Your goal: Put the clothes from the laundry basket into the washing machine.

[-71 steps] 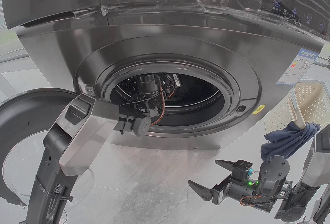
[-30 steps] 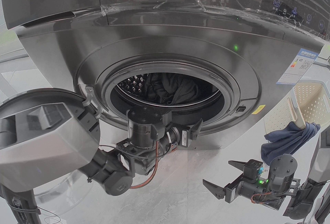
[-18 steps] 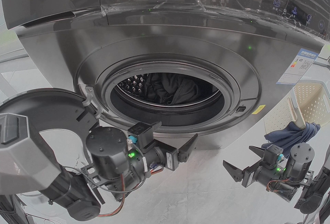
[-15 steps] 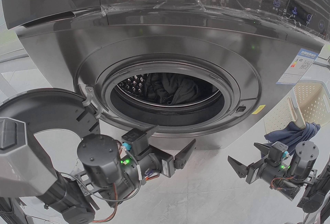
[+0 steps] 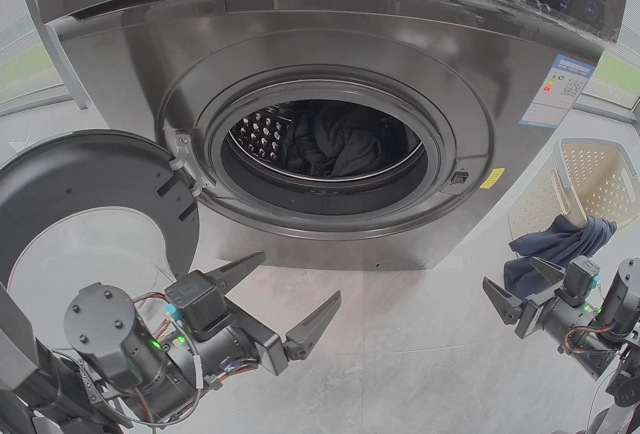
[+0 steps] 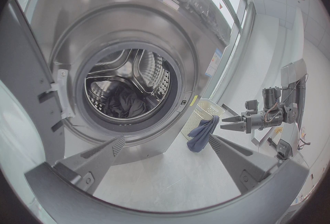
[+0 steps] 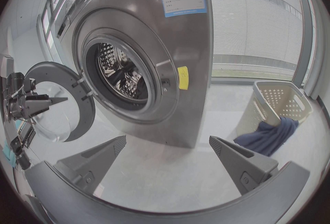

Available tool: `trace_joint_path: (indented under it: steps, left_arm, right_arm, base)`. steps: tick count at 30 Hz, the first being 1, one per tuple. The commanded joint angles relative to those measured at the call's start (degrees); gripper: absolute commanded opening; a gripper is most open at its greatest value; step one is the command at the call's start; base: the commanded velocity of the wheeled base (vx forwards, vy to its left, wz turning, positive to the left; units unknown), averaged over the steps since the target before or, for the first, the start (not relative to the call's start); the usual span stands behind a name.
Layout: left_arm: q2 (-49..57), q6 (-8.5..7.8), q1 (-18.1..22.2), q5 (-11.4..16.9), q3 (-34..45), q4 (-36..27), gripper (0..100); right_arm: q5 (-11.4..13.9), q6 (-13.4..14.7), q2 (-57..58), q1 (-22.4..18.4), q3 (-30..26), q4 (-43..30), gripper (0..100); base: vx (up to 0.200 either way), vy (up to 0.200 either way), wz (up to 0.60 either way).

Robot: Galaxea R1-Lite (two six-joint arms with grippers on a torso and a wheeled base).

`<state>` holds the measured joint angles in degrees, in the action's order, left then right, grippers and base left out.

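The washing machine stands with its round door swung wide to the left. A dark garment lies inside the drum, and it appears again as a dark garment in the left wrist view. On the floor at the right is the cream laundry basket, with a blue cloth draped over its rim. My left gripper hangs open and empty in front of the machine. My right gripper is open and empty just left of the blue cloth.
Pale tiled floor spreads in front of the machine. The open door takes up the space on the left. The basket sits against a window wall beside the machine's right side.
My left arm has come out of the drum, leaving the dark garment inside, and risen before the machine. The right gripper has shifted right towards the blue cloth. The head camera has also moved.
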<state>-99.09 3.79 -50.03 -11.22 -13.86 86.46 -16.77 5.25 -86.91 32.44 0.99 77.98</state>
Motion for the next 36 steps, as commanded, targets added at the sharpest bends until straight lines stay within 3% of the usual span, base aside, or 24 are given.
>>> trace_joint_path:
  steps: [1, 2, 4, 8, 13, 16, 21, 27, 30, 36]
  left_arm:
    - [9.79, -0.36, 1.87, -0.21, 6.48, -0.23, 100]
    - [12.69, -0.63, 3.71, -0.21, 8.85, -0.23, 100]
    - [14.97, -1.07, 5.56, -0.21, 10.35, -0.5, 100]
    - [18.93, -2.03, 9.51, 0.76, 12.89, -1.9, 100]
    - [24.29, -2.03, 12.33, 0.76, 13.86, -6.21, 100]
    - [29.74, -2.12, 15.49, 1.28, 13.86, -11.57, 100]
    - [40.46, -1.33, 16.98, 1.99, 13.86, -23.7, 100]
    - [52.85, -1.33, 17.07, 1.55, 13.77, -37.15, 100]
    - [60.59, -0.28, 21.2, 1.9, 13.77, -45.94, 100]
    - [73.77, 1.31, 24.98, 2.25, 13.86, -57.28, 100]
  right_arm:
    - [-1.33, 0.02, 14.48, -0.97, -0.99, -10.92, 100]
    - [-2.91, 0.11, 20.55, -0.53, -0.99, -17.87, 100]
    - [-3.18, 0.11, 25.03, -0.97, -0.99, -22.79, 100]
    - [-3.35, 0.02, 31.8, -2.56, -0.99, -28.85, 100]
    - [-3.0, -0.24, 40.41, -5.37, -0.99, -38.43, 100]
    - [-2.56, -0.42, 47.27, -7.04, -0.99, -44.85, 100]
    - [-1.68, -0.33, 58.17, -10.38, -0.9, -55.83, 100]
    - [1.22, -0.6, 68.27, -15.04, -0.9, -62.16, 100]
    - [2.27, -1.83, 73.9, -17.32, -0.9, -66.91, 100]
    - [2.27, -2.44, 79.88, -19.87, -0.9, -69.99, 100]
  base:
    - [-0.2, 0.0, 0.0]
    - [-0.2, 0.0, 0.0]
    - [-0.2, 0.0, 0.0]
    - [0.0, 0.0, 0.0]
    - [0.0, 0.0, 0.0]
    - [-0.2, 0.0, 0.0]
    - [0.0, 0.0, 0.0]
    - [-0.067, 0.0, 0.0]
    - [-0.067, 0.0, 0.0]
    - [-0.067, 0.0, 0.0]
